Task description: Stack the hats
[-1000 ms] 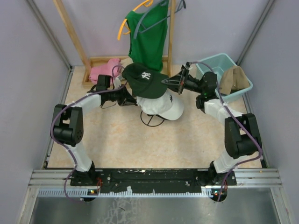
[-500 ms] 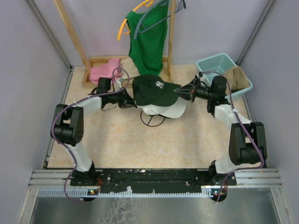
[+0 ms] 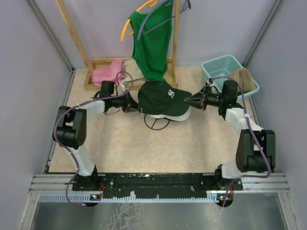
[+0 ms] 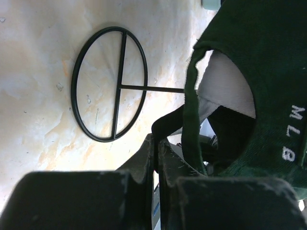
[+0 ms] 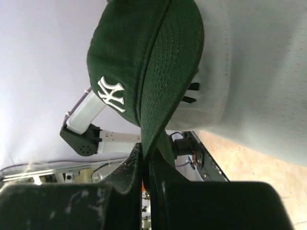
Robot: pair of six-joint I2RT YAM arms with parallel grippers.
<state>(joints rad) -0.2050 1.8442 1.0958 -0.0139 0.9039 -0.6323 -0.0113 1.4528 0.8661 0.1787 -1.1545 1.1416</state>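
- Right gripper (image 3: 188, 100) was clenched on the brim of the dark cap (image 3: 160, 95); left gripper (image 3: 135, 102) was pinched shut on its rear edge.
- The dark cap sat over the white cap (image 3: 178, 115) on the wire stand (image 3: 154, 125).
- Risk: an uneven release could drag it askew or tip the stand.

Three hats in sight: one dark cap (image 3: 163, 98) with a white emblem and one white cap (image 3: 176, 117) under it, both left of the teal basket (image 3: 216, 67), and one tan cap (image 3: 242, 79) on that basket's right rim. One basket; one pink cloth (image 3: 108, 73), one green shirt (image 3: 151, 43) and one wire stand (image 3: 156, 123), all left of it
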